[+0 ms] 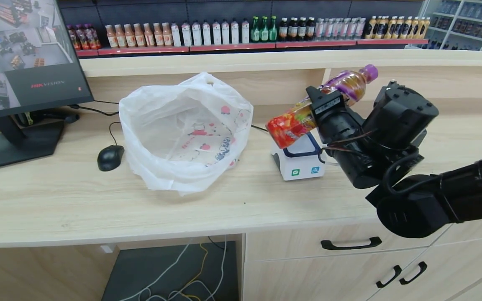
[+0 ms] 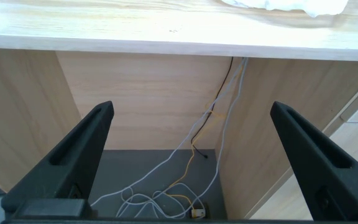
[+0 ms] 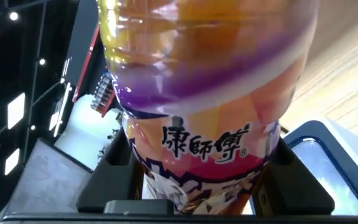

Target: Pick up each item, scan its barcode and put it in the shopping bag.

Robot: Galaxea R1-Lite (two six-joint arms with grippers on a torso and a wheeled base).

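Right tool [image 1: 314, 109] grips a juice bottle [image 1: 291, 125], tilted with its purple cap up, just above the white scanner [image 1: 297, 163]. At the scanner's 9 o'clock the shopping bag [image 1: 153, 138] gapes open, with a mouse [image 1: 110, 157] at its 9 o'clock and a monitor [image 1: 19, 54] at 10. Bare surface [image 1: 78, 205] runs along the near edge. Left tool [image 2: 191, 124] hangs spread wide above and in front of that edge, facing cables [image 2: 166, 198].

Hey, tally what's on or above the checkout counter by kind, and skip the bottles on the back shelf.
drink bottle: 1
shopping bag: 1
scanner: 1
mouse: 1
monitor: 1
Total: 5
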